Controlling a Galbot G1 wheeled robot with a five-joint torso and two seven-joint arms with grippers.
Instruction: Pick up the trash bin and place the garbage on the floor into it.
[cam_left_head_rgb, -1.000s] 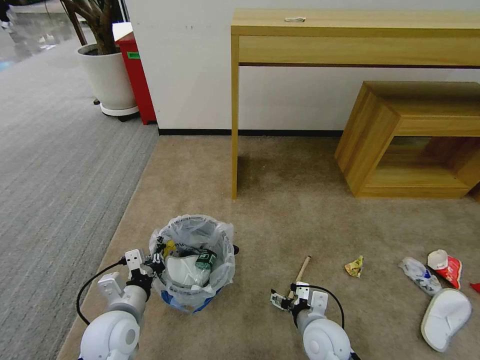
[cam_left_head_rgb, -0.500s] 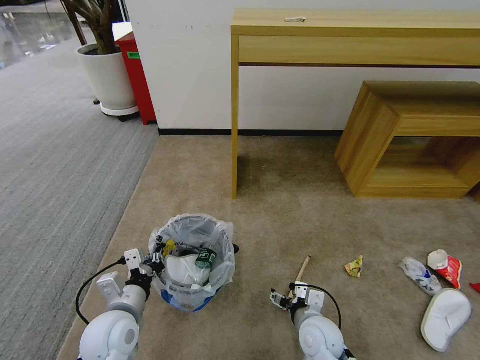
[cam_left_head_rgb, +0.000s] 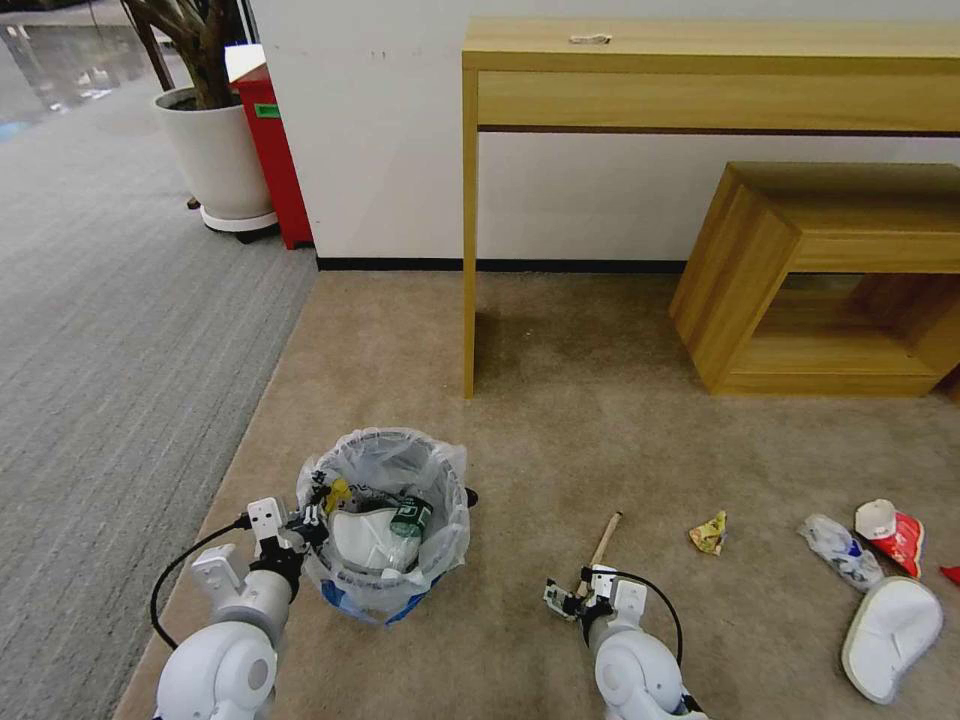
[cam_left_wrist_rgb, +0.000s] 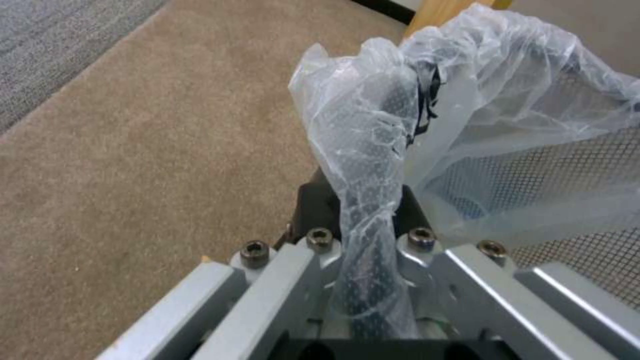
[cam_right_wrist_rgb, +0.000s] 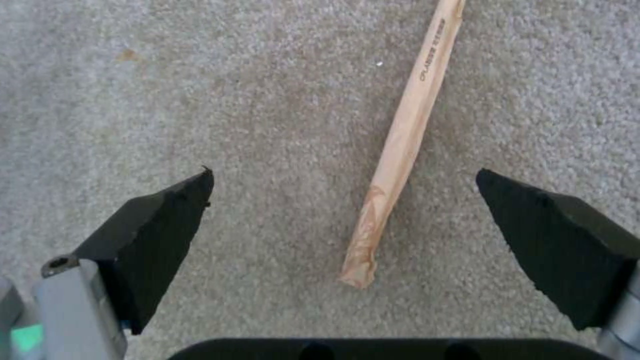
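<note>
Carpet (cam_left_head_rgb: 600, 420), beige, lies under everything we work on, and on it stand a tall wooden table (cam_left_head_rgb: 700, 70) against the wall and a lower wooden bench (cam_left_head_rgb: 800, 270) to its right.

Next in size is our bin (cam_left_head_rgb: 385, 520), the black mesh one lined with a clear bag (cam_left_wrist_rgb: 373, 125), standing on the carpet at our front left, with blue showing at its base. It already holds a white slipper, a green-labelled bottle and something yellow. Our left gripper (cam_left_head_rgb: 312, 520) sits at the bin's near-left rim; in the left wrist view its jaws are clamped tight on the mesh rim with the bag bunched between them.

Out to our right lies the rest of the litter: a white slipper (cam_left_head_rgb: 890, 625) nearest us, a crushed clear bottle (cam_left_head_rgb: 838, 550) just beyond it, and a red wrapper (cam_left_head_rgb: 892, 535) with a white cap end beside the bottle. A small yellow wrapper (cam_left_head_rgb: 709, 532) lies apart, nearer the middle.

Our right gripper (cam_left_head_rgb: 568, 597) hangs low over the carpet at the near end of a stick (cam_right_wrist_rgb: 403, 135). Its jaws are spread wide, one on each side of that end, touching neither the stick nor each other. The stick lies flat in a paper sleeve, pointing away from us.
</note>
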